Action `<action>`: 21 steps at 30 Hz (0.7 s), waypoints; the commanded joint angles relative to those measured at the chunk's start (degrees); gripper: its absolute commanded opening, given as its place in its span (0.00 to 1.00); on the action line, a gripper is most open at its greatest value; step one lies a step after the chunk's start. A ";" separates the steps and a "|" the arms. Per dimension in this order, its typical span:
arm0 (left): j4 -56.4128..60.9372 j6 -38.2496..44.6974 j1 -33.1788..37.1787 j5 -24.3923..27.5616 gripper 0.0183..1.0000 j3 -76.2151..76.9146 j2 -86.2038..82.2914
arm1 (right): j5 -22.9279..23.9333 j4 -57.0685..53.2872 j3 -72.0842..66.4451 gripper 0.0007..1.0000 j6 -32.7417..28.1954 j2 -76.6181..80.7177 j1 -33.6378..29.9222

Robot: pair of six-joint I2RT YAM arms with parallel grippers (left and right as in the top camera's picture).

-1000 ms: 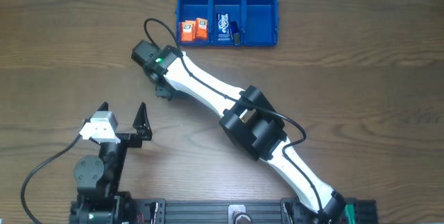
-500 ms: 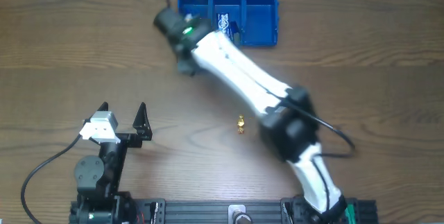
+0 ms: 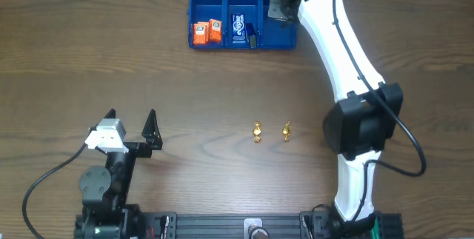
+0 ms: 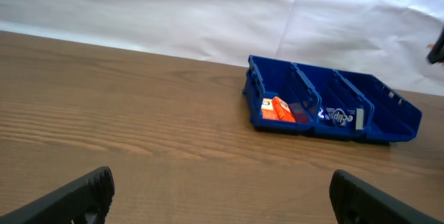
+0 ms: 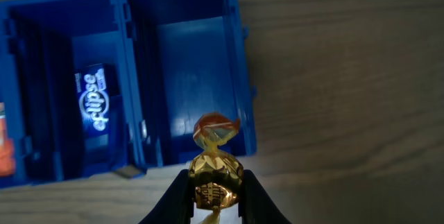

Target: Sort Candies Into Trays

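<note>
swung up from mid-worktop to the blue tray (image 3: pixel 242 47) within the last second. now hanging over the edge of the empty end compartment (image 5: pixel 187 71), with the right tool (image 5: pixel 216 191) clamped on a gold-wrapped candy (image 5: pixel 216 172). looks ready for the drop, perhaps a touch further in first. left two more gold candies (image 3: pixel 256 132) on the worktop (image 3: pixel 89 61). stretched long and nearly straight on the right arm (image 3: pixel 348 54); parked low on the other side, left tool (image 3: pixel 131 120) spread apart.

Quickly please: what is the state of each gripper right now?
Left gripper: open, holding nothing.
Right gripper: closed on a gold-wrapped candy.
</note>
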 commanded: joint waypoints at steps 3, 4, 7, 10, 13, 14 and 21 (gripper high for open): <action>-1.68 1.01 0.24 1.01 1.00 -1.27 -0.35 | 0.59 3.74 -0.24 0.20 -3.23 5.66 -0.04; -1.68 1.01 0.24 1.01 1.00 -1.27 -0.35 | 0.59 4.13 -0.24 0.24 -3.41 6.12 -0.04; -1.68 1.01 0.24 1.01 1.00 -1.27 -0.35 | 0.28 5.03 -0.24 0.38 -3.56 6.93 -0.02; -1.68 1.01 0.24 1.01 1.00 -1.27 -0.35 | -0.87 5.73 -0.24 0.56 -3.58 6.58 0.24; -1.68 1.01 0.24 1.01 1.00 -1.27 -0.35 | -0.94 5.33 -0.24 0.62 -3.56 4.74 0.68; -1.68 1.01 0.24 1.01 1.00 -1.27 -0.35 | -0.94 4.92 -0.24 0.62 -3.56 3.85 0.90; -1.68 1.01 0.24 1.01 1.00 -1.27 -0.35 | -2.64 4.92 -12.35 0.67 -1.90 -11.80 4.98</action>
